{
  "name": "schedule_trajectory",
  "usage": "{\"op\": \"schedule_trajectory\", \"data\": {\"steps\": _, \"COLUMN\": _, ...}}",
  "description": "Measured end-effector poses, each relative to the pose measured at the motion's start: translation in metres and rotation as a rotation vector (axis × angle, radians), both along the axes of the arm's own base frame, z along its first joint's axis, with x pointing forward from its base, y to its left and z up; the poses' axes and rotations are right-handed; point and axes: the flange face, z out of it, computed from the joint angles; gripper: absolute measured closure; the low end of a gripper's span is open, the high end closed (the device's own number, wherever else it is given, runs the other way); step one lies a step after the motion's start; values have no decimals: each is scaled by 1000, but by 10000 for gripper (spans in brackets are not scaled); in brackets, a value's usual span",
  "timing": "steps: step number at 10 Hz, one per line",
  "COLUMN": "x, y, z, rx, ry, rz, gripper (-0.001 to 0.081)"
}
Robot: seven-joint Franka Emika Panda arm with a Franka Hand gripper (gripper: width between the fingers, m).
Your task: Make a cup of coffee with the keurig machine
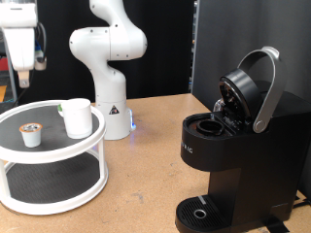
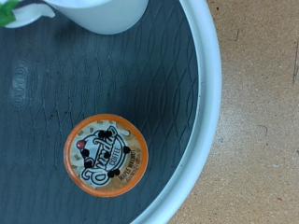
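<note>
pod lid script logo, seemingly unreadable

The exterior view is evenly lit and rather soft, with low detail. The black keurig machine against the dark backdrop loses its edges; its handle catches a pale shine. A small blue glow shows on the table. The wrist view is bright and a bit blurred; the cup is nearly overexposed.

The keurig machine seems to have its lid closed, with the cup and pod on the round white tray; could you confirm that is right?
Not quite: the exterior view shows the keurig machine with its lid raised and the pod chamber exposed. The rest holds: the cup and pod sit on the round white tray.
</note>
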Motion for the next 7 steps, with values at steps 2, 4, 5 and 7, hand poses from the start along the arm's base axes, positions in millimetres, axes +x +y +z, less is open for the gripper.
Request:
{"op": "schedule_trajectory", "data": {"steps": 2, "x": -2, "y": -4, "z": -20, "rx": -10, "ry": 1, "rz": -23, "gripper": 0}}
{"op": "schedule_trajectory", "data": {"steps": 4, "x": -3, "y": -7, "z": -39, "rx": -22, "ry": 1, "rz": -44, "gripper": 0}}
{"op": "schedule_trajectory", "data": {"steps": 5, "x": -2, "y": -7, "z": -46, "rx": -28, "ry": 0, "rz": -49, "gripper": 0}}
{"op": "schedule_trajectory", "data": {"steps": 7, "x": -3, "y": -8, "z": -61, "rx": -52, "ry": -3, "rz": -48, "gripper": 0}}
